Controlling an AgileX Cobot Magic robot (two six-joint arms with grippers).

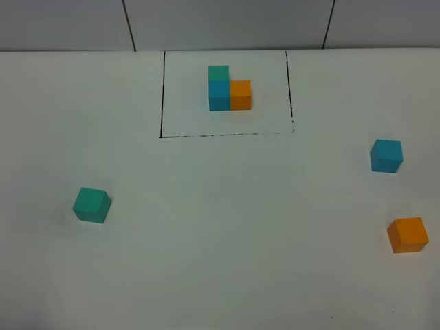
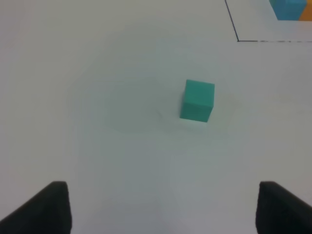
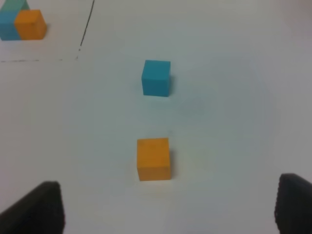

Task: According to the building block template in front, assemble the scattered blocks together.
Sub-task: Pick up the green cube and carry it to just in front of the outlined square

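Observation:
The template (image 1: 229,91) is an L of teal-green, blue and orange cubes inside a thin black drawn rectangle at the back middle of the table. A loose teal-green cube (image 1: 91,205) lies at the left, a loose blue cube (image 1: 386,155) at the right, and a loose orange cube (image 1: 408,234) nearer the front right. Neither arm shows in the exterior high view. My left gripper (image 2: 163,209) is open and empty, short of the teal-green cube (image 2: 197,100). My right gripper (image 3: 168,209) is open and empty, short of the orange cube (image 3: 153,158), with the blue cube (image 3: 156,77) beyond it.
The white table (image 1: 227,240) ends at a grey panelled wall (image 1: 227,24) behind the template. The frame's corner and part of the template show in the left wrist view (image 2: 292,9) and the right wrist view (image 3: 24,24).

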